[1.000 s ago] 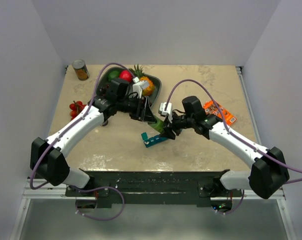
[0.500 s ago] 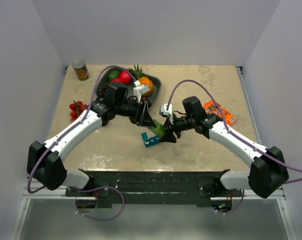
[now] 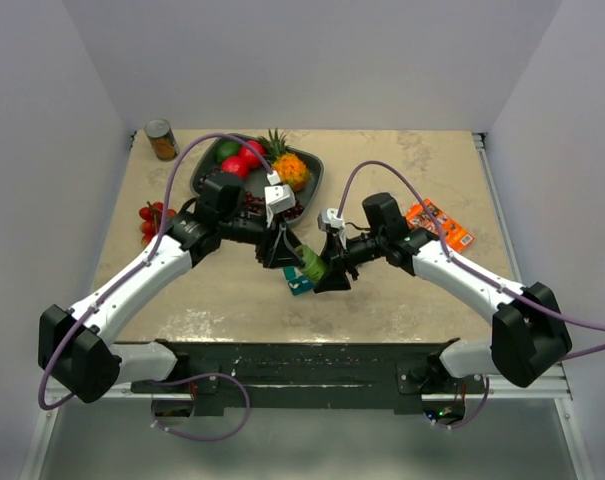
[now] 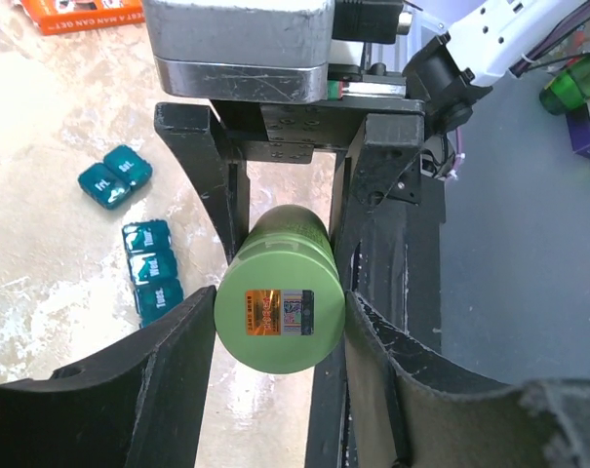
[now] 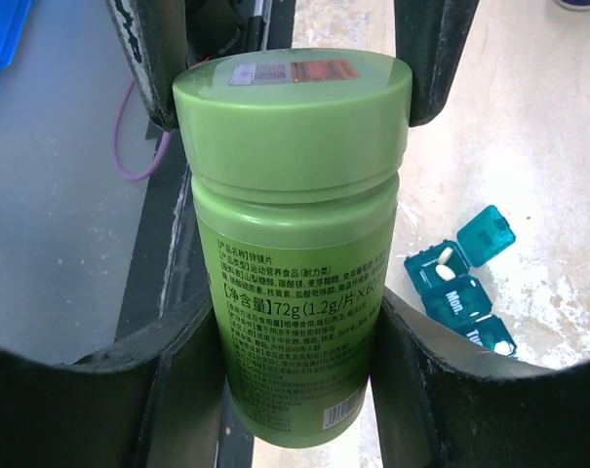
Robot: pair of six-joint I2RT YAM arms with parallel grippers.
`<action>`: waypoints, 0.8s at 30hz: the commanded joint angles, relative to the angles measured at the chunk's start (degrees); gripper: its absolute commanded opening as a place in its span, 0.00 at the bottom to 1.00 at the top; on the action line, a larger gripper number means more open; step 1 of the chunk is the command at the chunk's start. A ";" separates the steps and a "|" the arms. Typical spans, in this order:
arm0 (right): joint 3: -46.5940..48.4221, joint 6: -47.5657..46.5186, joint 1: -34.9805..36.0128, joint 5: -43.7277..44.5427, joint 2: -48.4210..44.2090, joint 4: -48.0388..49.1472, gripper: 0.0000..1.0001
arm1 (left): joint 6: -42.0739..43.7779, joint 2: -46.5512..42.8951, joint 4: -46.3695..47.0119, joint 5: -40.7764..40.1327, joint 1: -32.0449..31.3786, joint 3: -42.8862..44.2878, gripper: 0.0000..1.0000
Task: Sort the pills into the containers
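Note:
A green pill bottle [image 3: 310, 263] with a green cap is held in the air between both grippers, above the table. My right gripper [image 3: 328, 272] is shut on its body [image 5: 293, 292]. My left gripper [image 3: 285, 252] is shut on its cap [image 4: 280, 314], with its fingers [image 5: 150, 58] on either side of the cap. The teal containers [image 3: 300, 286] lie on the table just below. In the left wrist view they are a strip of two [image 4: 115, 176] and a strip of three [image 4: 151, 271]. One cube stands open with white pills [image 5: 441, 263] inside.
A dark fruit tray [image 3: 315, 165] with a pineapple [image 3: 287, 168] and other fruit stands at the back. A can [image 3: 162, 140] stands at the far left, cherry tomatoes [image 3: 152, 214] lie at the left, and an orange packet [image 3: 440, 224] lies at the right.
Both grippers moved toward the near edge with the bottle. My left gripper turned and stayed closed on its cap.

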 commanded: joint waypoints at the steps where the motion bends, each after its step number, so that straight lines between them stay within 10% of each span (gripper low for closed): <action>1: 2.61 3.02 0.01 -9.70 -2.63 10.86 0.00 | 1.49 1.67 0.20 -7.34 0.86 0.95 0.55; 8: 2.87 1.87 -0.25 -8.82 -2.98 9.80 0.00 | -3.00 -0.52 0.91 -7.51 3.25 0.87 0.87; 24: 3.14 -0.15 -1.04 -7.33 -3.07 8.05 0.00 | -3.09 -7.64 -2.87 -13.67 7.11 -6.17 0.92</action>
